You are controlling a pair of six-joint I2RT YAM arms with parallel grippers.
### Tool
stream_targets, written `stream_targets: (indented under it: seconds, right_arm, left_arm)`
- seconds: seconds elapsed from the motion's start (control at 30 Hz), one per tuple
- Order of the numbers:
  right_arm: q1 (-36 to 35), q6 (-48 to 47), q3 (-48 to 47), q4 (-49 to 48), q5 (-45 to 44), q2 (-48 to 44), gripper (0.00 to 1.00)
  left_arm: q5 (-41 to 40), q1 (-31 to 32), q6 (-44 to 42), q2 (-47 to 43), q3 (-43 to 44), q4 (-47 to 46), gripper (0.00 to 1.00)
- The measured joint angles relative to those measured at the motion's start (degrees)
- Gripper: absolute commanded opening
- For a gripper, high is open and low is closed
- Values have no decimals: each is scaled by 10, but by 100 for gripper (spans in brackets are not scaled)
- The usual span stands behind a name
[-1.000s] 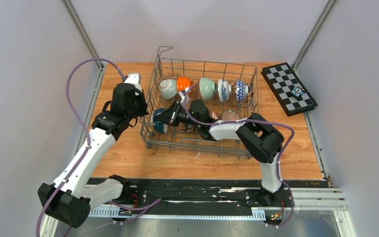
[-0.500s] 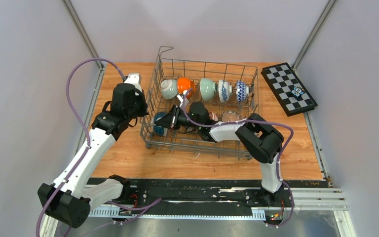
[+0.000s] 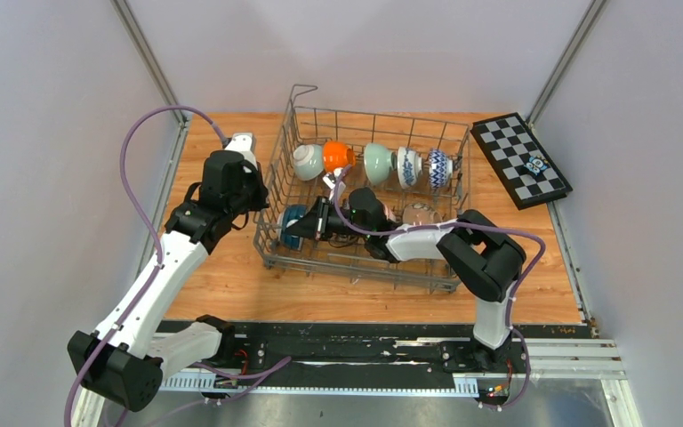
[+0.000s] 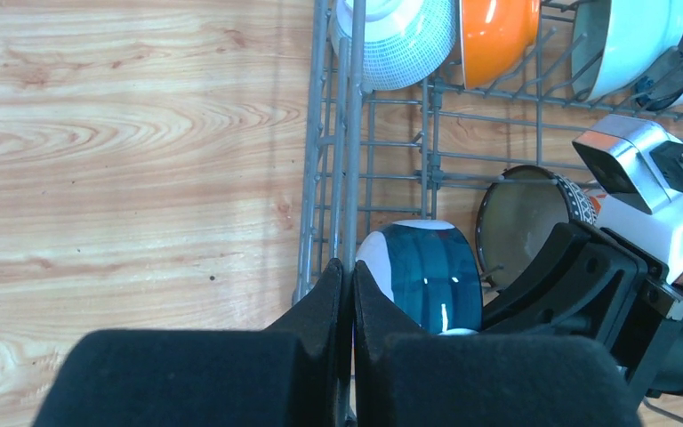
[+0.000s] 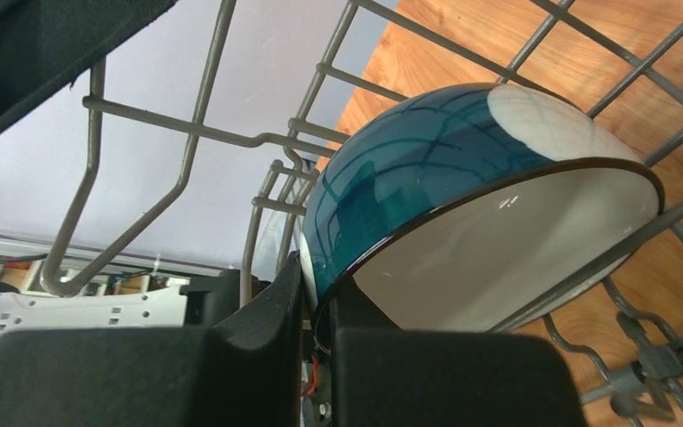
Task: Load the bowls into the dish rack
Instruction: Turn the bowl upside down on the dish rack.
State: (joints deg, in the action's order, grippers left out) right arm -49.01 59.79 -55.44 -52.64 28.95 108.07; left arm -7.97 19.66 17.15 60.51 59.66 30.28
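The grey wire dish rack [image 3: 356, 263] stands mid-table. Along its back row sit a pale bowl [image 3: 305, 160], an orange bowl [image 3: 338, 157], a pale green one [image 3: 376, 163] and two blue-white patterned ones [image 3: 406, 165] [image 3: 438, 167]. A beige dark-rimmed bowl [image 3: 421, 213] lies behind the right arm. My right gripper [image 5: 320, 302] is shut on the rim of the dark blue bowl [image 5: 409, 178], tilted on its side among the tines in the rack's front-left corner [image 3: 293, 222]. My left gripper [image 4: 349, 271] is shut on a wire of the rack's left wall [image 4: 320, 133].
A black-and-white chequered board [image 3: 520, 158] with a small object on it lies at the back right. Bare wooden table shows left of the rack [image 4: 124, 160] and in front of it. The right forearm [image 3: 409, 240] lies across the rack's front rows.
The rack and its bowls have shifted slightly to the right. The right arm's elbow has swung right and nearer, still holding the dark blue bowl. The left gripper keeps its grip.
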Motion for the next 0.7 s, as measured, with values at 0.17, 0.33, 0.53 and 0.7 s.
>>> stream_targets:
  seconds: [0.17,0.33,0.53,0.7]
  right_arm:
    - [-3,-48,20,50,-18,-39,7]
    - [-5,-81,38,73,-32,-63,6]
    - [-5,-101,49,76,-41,-74,3]
    - [-5,-111,55,75,-50,-77,3]
  left_arm:
    - [14,0,0,0,0,0,0]
    - [18,0,0,0,0,0,0]
    - [18,0,-2,0,0,0,0]
    - [18,0,-2,0,0,0,0]
